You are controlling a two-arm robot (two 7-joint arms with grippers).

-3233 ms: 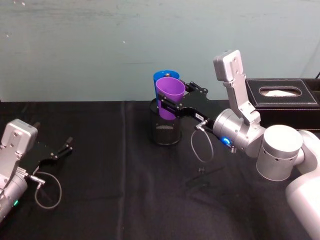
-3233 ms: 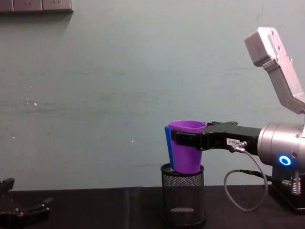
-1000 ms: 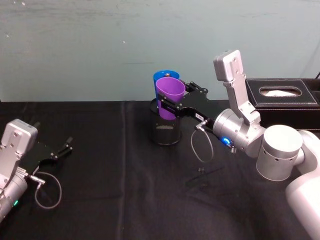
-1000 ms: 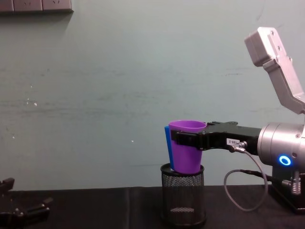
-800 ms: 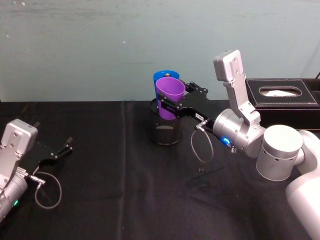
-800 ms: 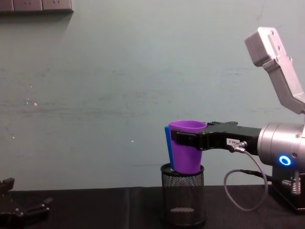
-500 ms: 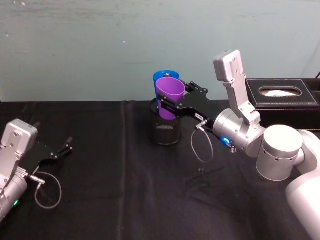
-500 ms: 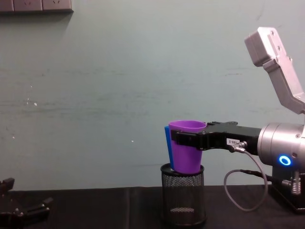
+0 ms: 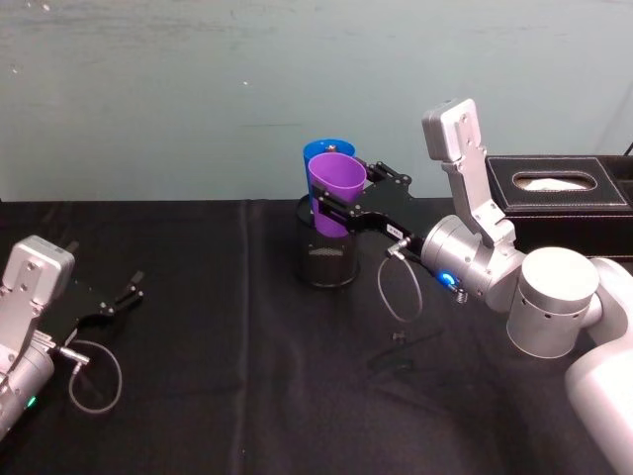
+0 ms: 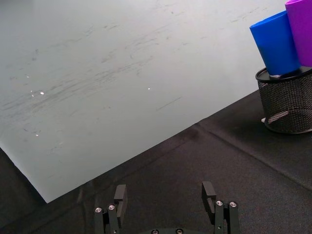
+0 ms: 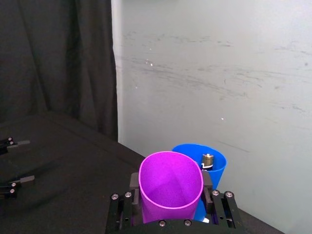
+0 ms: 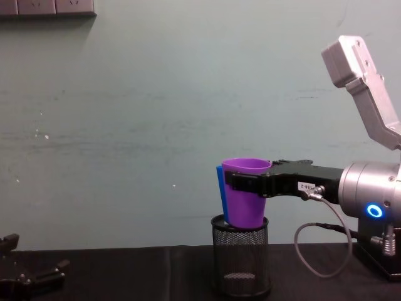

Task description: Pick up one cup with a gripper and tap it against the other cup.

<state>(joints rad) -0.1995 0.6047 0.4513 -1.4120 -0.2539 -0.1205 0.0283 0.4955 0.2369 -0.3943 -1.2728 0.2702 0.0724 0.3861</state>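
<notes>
My right gripper is shut on the purple cup, holding it upright by its upper wall just above a black mesh pen holder. The blue cup stands on top of that holder, right behind the purple one. In the left wrist view the purple cup and the blue cup sit side by side with no gap showing. From the right wrist the purple cup is seen from above between the fingers. A small metal-capped object lies inside the blue cup. My left gripper rests open, low at the far left.
A black tissue box stands at the back right, behind my right arm. A grey cable loop hangs under the right wrist. The black cloth between the arms is bare. The pale wall rises close behind the holder.
</notes>
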